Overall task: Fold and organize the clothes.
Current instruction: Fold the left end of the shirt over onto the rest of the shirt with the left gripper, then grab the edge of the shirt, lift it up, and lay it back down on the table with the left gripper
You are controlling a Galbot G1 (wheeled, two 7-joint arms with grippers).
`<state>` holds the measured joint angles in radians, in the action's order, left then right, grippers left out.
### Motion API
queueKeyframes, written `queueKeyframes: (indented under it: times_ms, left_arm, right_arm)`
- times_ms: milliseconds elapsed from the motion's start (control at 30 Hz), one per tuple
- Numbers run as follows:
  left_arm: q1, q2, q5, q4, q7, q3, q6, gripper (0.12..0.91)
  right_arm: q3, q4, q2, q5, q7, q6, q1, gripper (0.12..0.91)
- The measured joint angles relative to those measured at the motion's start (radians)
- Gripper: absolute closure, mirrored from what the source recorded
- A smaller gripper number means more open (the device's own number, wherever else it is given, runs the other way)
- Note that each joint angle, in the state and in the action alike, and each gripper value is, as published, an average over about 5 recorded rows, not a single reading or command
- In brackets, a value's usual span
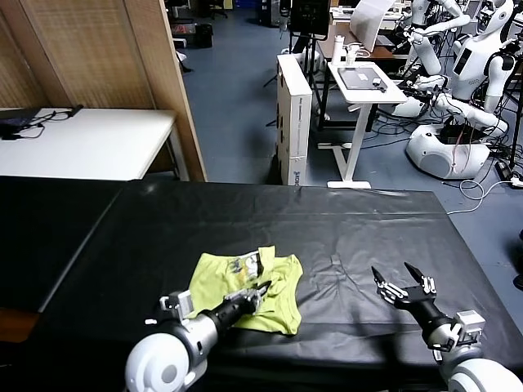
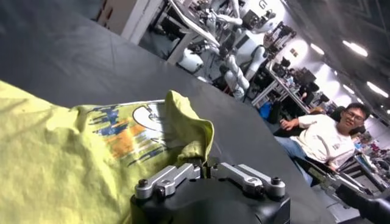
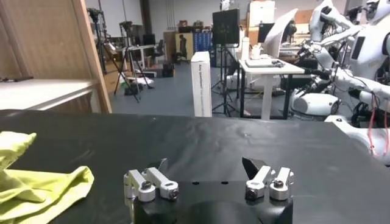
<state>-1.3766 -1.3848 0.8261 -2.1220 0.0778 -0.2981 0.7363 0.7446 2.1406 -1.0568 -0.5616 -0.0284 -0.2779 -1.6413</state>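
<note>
The clothes are one lime yellow-green T-shirt (image 1: 214, 282), lying crumpled and partly folded over on the black table (image 1: 343, 220), near its front edge left of centre. A printed patch shows on the shirt (image 2: 122, 131). My left gripper (image 1: 261, 288) holds up part of the shirt, shut on a raised fold of its fabric (image 2: 192, 131); in the left wrist view the left gripper (image 2: 206, 165) has its jaws pressed together. My right gripper (image 1: 404, 282) hovers open over bare table, well to the right of the shirt. The right wrist view shows the right gripper (image 3: 207, 164) empty and the shirt (image 3: 36, 189) off to one side.
A white table (image 1: 82, 143) and a wooden partition (image 1: 155, 65) stand behind at the left. A white box (image 1: 294, 118), a white desk (image 1: 364, 82) and parked robots (image 1: 458, 106) are beyond the table. A seated person (image 2: 326, 137) appears in the left wrist view.
</note>
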Motion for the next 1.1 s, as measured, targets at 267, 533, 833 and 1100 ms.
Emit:
queueKeyframes:
  times_ms: [267, 533, 833, 1100]
  left_arm:
    - [-0.023, -0.047, -0.043, 0.002, -0.001, 0.015, 0.0, 0.678]
    - [-0.024, -0.091, -0.044, -0.018, 0.0, 0.01, 0.0, 0.198]
    - [-0.044, -0.056, -0.035, -0.085, -0.002, -0.084, 0.0, 0.124]
    - [-0.074, -0.015, -0.083, -0.104, -0.003, -0.169, 0.0, 0.123]
  right_arm:
    - [-0.031, -0.003, 0.005, 0.035, -0.012, 0.004, 0.012, 0.118]
    - [-0.084, -0.009, 0.03, 0.075, -0.031, 0.007, 0.047, 0.118]
    - [-0.236, -0.004, 0.101, 0.115, -0.074, 0.004, 0.123, 0.118]
    - [-0.453, 0.01, 0.205, 0.164, -0.098, 0.02, 0.202, 0.118]
